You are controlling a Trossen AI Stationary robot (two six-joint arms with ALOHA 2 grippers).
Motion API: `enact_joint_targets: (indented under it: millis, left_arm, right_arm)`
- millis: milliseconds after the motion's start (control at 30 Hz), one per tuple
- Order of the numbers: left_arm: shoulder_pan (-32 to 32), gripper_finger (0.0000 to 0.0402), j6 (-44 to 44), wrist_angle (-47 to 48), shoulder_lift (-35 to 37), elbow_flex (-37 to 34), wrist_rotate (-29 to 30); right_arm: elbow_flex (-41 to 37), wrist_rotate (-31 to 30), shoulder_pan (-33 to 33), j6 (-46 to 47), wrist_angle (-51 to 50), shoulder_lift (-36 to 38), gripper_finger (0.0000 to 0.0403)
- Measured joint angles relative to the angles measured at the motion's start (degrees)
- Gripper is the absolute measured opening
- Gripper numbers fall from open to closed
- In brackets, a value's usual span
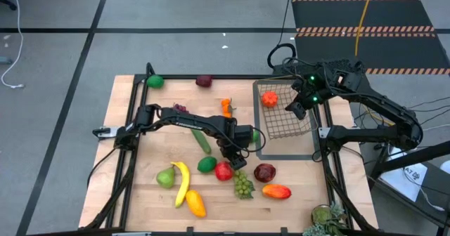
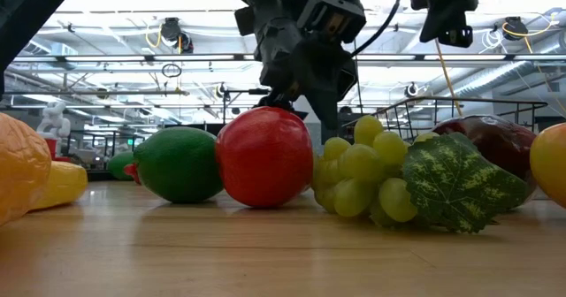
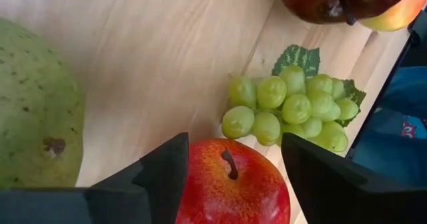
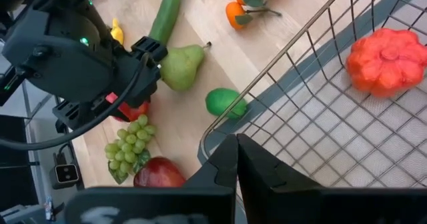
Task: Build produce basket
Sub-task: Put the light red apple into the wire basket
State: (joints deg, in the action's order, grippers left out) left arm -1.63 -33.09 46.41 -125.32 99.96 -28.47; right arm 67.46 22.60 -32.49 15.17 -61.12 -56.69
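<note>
A red apple (image 3: 230,184) sits on the table, stem up, between a green pear (image 3: 33,111) and a bunch of green grapes (image 3: 293,107). My left gripper (image 1: 234,157) is over the apple with one finger on each side, part open. The wire basket (image 1: 285,123) stands at the back right and holds an orange-red lobed fruit (image 1: 269,99). My right gripper (image 4: 237,164) hangs shut above the basket's near left corner, holding nothing. A dark red apple (image 1: 264,172) and a mango (image 1: 276,191) lie right of the grapes. My left gripper has the red apple under its two fingers, one on each side (image 3: 197,184) of the fruit. The fingers come slanting down from above. The apple stands upright with its underside (image 2: 265,200) on the table.
A cucumber (image 1: 202,139), a second pear (image 1: 165,178), a banana (image 1: 183,182) and a yellow-orange fruit (image 1: 196,203) lie on the table's left half. Small oranges (image 1: 226,107), a green fruit (image 1: 155,81) and a dark fruit (image 1: 204,81) sit near the far edge.
</note>
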Motion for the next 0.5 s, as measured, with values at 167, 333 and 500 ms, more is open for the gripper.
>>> enact_joint_targets:
  millis: [167,333,500]
  left_arm:
    - [-0.1,0.0228,3.3,-0.1,0.0,0.0,0.0]
    - [-0.8,0.0229,10.2,-0.9,-0.1,0.0,0.5]
    - [-0.7,0.0229,10.8,-1.0,-0.1,0.0,0.5]
  right_arm:
    - [0.0,0.2,0.0,-2.2,-0.7,0.0,0.0000]
    - [0.0,0.2,0.0,-4.3,-1.6,0.0,0.0000]
    - [0.0,1.7,0.0,-5.6,-2.8,0.0,0.0000]
